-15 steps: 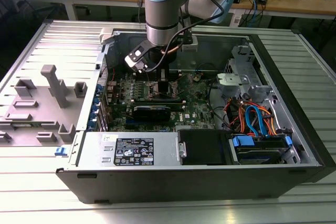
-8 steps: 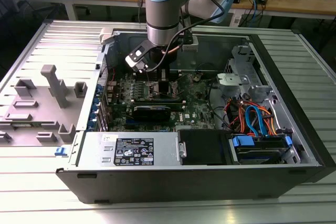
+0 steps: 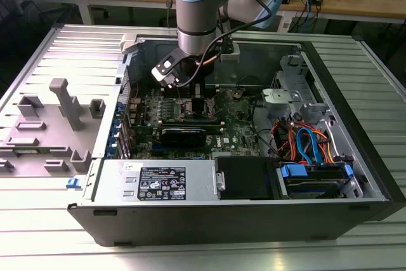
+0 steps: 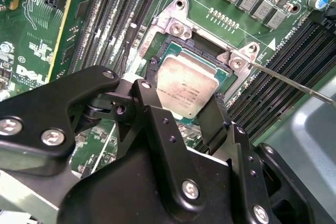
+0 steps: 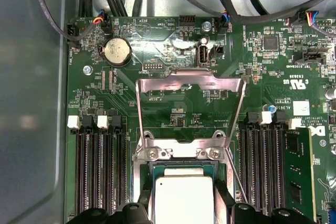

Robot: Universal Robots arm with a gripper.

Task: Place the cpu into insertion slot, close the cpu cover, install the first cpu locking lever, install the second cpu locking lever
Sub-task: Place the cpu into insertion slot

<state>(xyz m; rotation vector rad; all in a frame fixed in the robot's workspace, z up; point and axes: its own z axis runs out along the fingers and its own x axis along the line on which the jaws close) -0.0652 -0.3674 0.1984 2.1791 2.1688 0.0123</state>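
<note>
— Checking the tool first: gripping anything?
— Gripping, yes. Seeing the black two-finger gripper [image 4: 185, 98] pressing its fingers [image 4: 147, 103] against two opposite edges of the small flat square cpu [image 4: 186, 82] with the shiny silver metal top, clamping it from both sides.
— Holding that cpu where?
— Holding it squarely over the socket opening, inside the silver bracket frame [image 4: 176, 27], near the far edge of the green motherboard [image 3: 244, 128] in the exterior view. Not managing to tell whether sitting fully seated or hanging just above.
— Finding the cpu cover down?
— Finding the thin silver-grey metal cpu cover [image 5: 189, 81] with the square window standing swung up on its hinge beside the socket, off the cpu, in the first wrist view.
— Spotting any lever?
— Spotting one thin silver wire locking lever [image 4: 289, 80] running out from a corner of the bracket frame and crossing over the long black memory slots [image 4: 273, 93].
— Noticing anything else?
— Noticing the light-blue and grey robot arm [image 3: 196, 4] reaching down into the open dark grey computer case [image 3: 209, 226], lying on the ribbed metal tabletop [image 3: 51, 245] and covering its middle through to the exterior view's right edge. Seeing grey plastic fixtures [image 3: 63, 103] sitting near the tabletop's opposite edge. Also noting a round silver coin battery [image 5: 116, 52] lying on the motherboard beyond the raised cover, and a green memory stick [image 5: 296, 174] filling one slot.
</note>
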